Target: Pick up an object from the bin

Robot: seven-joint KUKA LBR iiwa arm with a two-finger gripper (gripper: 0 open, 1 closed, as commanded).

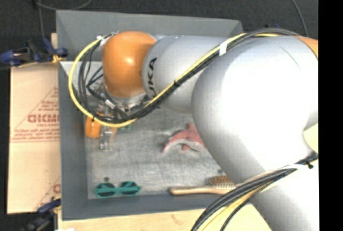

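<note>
Near wall: green two-lobed piece (117, 188) at left, wooden brush (198, 189) at right, its head running under the arm (177, 74). Mid-floor: pink thing (182, 141), partly under the arm, with bare floor between it and the gripper (105, 139). The gripper is low by the bin's left wall (72, 171), just beside a small orange thing (91, 128). Open or closed: cannot tell. The wrist hides the far floor.
</note>
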